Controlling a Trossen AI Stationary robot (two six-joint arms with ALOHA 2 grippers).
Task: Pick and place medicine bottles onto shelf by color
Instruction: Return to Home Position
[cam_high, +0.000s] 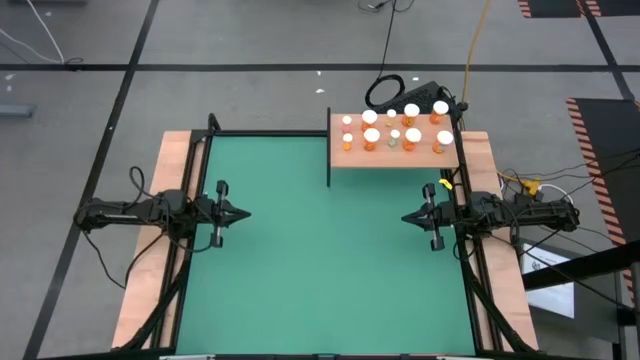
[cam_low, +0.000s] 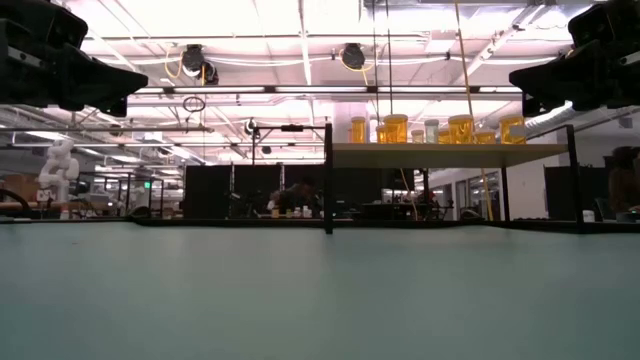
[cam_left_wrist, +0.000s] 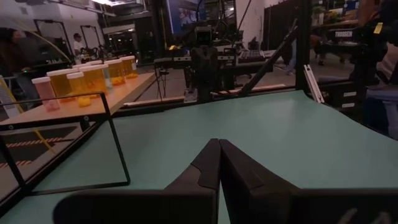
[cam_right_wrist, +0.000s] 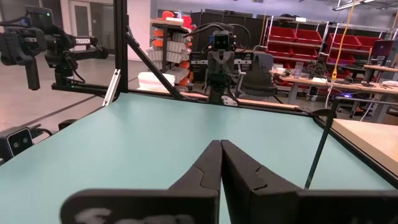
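Several medicine bottles (cam_high: 392, 130) with white caps and orange bodies stand upright in two rows on the shelf (cam_high: 455, 160), a light wooden board at the green mat's far right corner. The low view shows the bottles (cam_low: 430, 129) on the raised shelf (cam_low: 445, 153); the left wrist view shows the bottles (cam_left_wrist: 87, 78) on the shelf (cam_left_wrist: 74, 107). One pinkish bottle (cam_left_wrist: 46, 89) stands at the row's end. My left gripper (cam_high: 245, 213) hovers shut at the mat's left edge. My right gripper (cam_high: 405, 216) hovers shut at the right edge. Both touch nothing.
A thin black post (cam_high: 329, 148) and frame (cam_left_wrist: 112, 140) hold the shelf above the mat. Wooden side strips (cam_high: 150, 260) border the green mat (cam_high: 320, 260). Cables (cam_high: 385, 90) lie beyond the far edge. The room behind holds racks and people.
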